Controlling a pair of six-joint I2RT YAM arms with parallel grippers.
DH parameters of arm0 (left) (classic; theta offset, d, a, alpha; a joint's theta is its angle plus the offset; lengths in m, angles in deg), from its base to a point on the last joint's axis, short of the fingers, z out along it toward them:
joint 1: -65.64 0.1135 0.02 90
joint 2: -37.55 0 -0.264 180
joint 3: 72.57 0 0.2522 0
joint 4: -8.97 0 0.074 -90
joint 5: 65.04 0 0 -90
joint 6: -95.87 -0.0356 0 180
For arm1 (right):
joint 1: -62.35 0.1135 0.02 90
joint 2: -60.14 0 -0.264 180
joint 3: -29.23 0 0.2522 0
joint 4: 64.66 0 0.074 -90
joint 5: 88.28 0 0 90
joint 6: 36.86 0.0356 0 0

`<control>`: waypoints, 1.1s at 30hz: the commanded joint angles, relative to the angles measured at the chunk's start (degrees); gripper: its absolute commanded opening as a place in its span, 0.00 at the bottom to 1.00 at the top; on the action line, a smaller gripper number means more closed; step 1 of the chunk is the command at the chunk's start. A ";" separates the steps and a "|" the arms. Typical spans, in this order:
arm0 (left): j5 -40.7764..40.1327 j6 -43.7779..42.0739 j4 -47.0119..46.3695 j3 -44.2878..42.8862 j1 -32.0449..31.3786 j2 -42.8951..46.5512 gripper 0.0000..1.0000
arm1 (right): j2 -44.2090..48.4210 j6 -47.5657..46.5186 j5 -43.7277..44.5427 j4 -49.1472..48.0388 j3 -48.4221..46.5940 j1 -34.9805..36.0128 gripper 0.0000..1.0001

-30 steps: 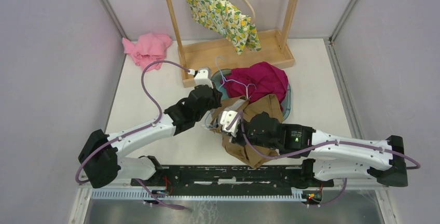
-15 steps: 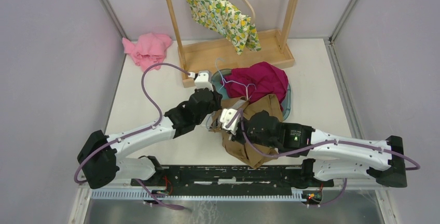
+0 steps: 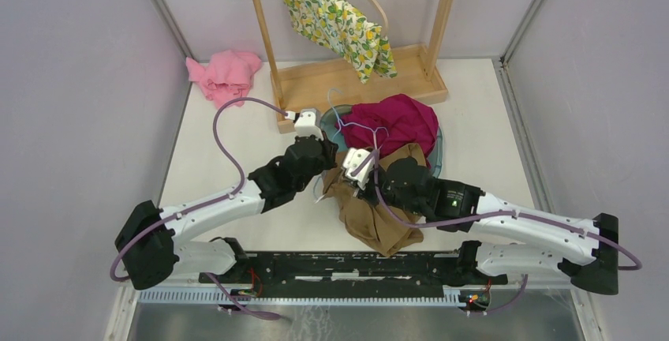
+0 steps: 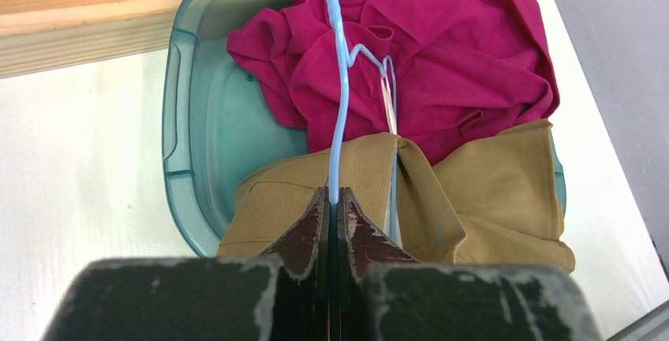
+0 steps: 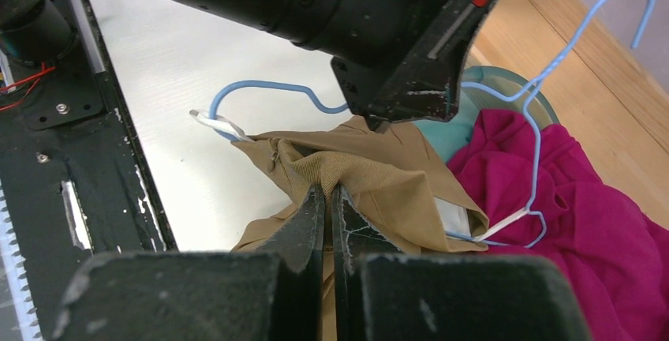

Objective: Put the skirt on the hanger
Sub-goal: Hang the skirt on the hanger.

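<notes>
A tan skirt [image 3: 377, 203] lies at the table's middle, partly over a light blue wire hanger [image 3: 356, 126]. My left gripper [image 3: 323, 159] is shut on the hanger's wire [image 4: 338, 144], which runs up over the skirt [image 4: 473, 191]. My right gripper [image 3: 363, 174] is shut on a fold of the skirt's waistband [image 5: 347, 169]. In the right wrist view the hanger [image 5: 536, 104] has one end [image 5: 217, 122] sticking out of the skirt's left edge and the other end poking out on the right, its hook up toward the wooden base.
A teal tub [image 3: 436, 150] holds a magenta garment [image 3: 394, 120] just behind the skirt. A wooden rack [image 3: 356, 80] with a lemon-print cloth [image 3: 335, 19] stands at the back. A pink cloth [image 3: 225, 73] lies back left.
My right gripper has moved back and slightly right with the skirt's waistband, pulling the tan fabric further along the hanger. My left gripper has held the hanger nearly still.
</notes>
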 commanded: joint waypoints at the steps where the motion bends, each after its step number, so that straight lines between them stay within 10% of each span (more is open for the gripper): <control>1: -1.05 -3.98 -2.03 0.18 -0.71 1.46 0.03 | 2.25 0.99 -0.16 -4.51 -0.75 -1.94 0.01; 33: -0.58 -6.40 -4.48 0.86 -3.67 -1.11 0.03 | -5.49 -1.32 -2.46 -2.67 -9.14 -2.02 0.01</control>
